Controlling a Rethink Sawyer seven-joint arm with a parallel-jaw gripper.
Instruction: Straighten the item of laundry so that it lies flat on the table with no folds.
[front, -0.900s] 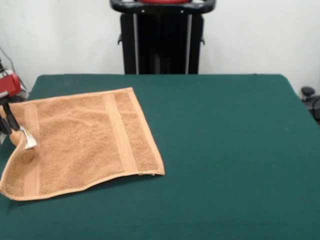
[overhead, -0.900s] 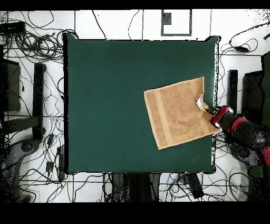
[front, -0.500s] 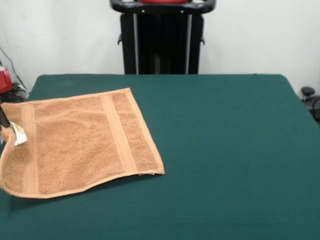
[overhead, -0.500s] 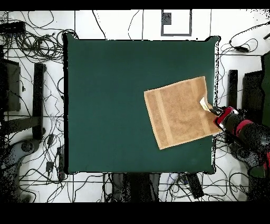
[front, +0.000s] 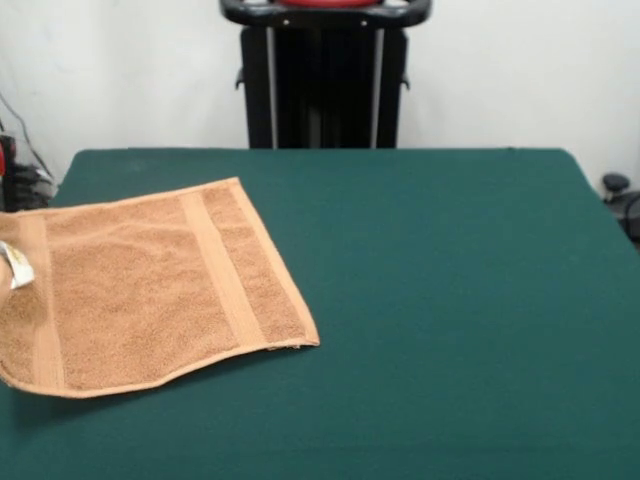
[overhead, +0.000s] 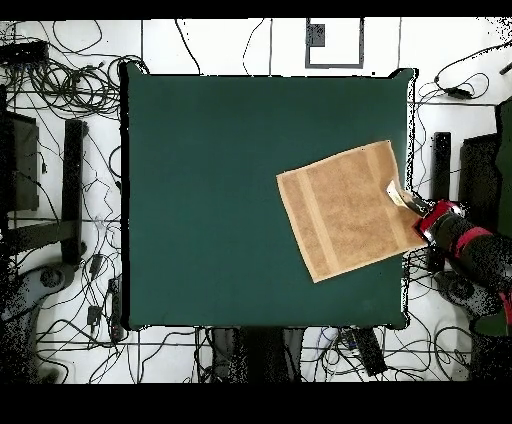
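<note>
The orange-tan towel (overhead: 349, 211) lies spread on the dark green surface (overhead: 220, 190), against the surface's right edge in the overhead view and somewhat nearer the robot's side than the middle. It sits skewed to the surface's edges. A woven band (front: 219, 269) runs across it near one side, and another shows close to the opposite edge. The gripper (overhead: 418, 207) sits at the towel's outer edge, beside the small white tag (front: 16, 266). The jaws are clenched on the cloth. The towel's near edge in the front view curves slightly.
</note>
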